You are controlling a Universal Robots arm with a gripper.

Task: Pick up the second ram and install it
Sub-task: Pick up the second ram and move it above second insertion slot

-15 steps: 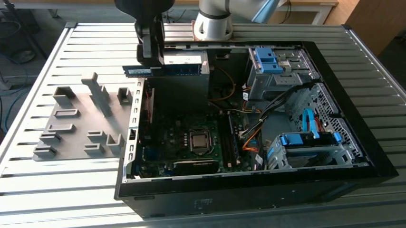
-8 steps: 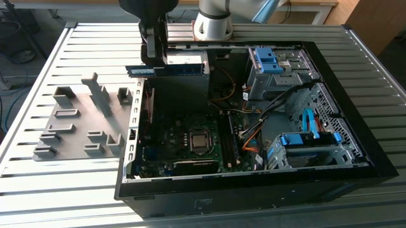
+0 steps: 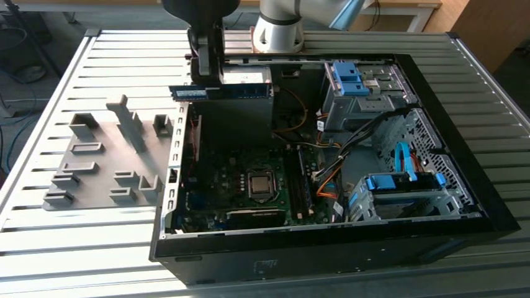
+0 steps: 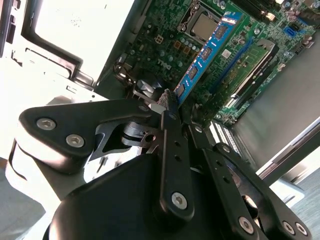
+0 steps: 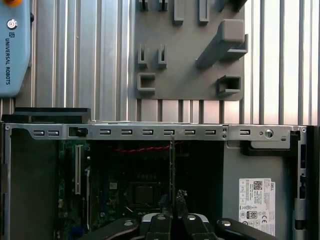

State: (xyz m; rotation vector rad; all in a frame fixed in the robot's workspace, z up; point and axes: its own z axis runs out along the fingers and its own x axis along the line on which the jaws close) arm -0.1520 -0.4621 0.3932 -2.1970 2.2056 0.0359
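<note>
Figure: one second ram (image 3: 240,91), a blue stick, is pinched near its middle by the tool (image 3: 208,87) and held level over the single open computer case (image 3: 331,245). Below it lie the motherboard (image 3: 223,180) and one processor socket (image 3: 259,184). One grey holder tray (image 3: 91,180) rests beside the case on the slatted worktop (image 3: 83,248), at the exterior view's left. In the second wrist view the stick (image 4: 207,50) carries dark chips.
</note>
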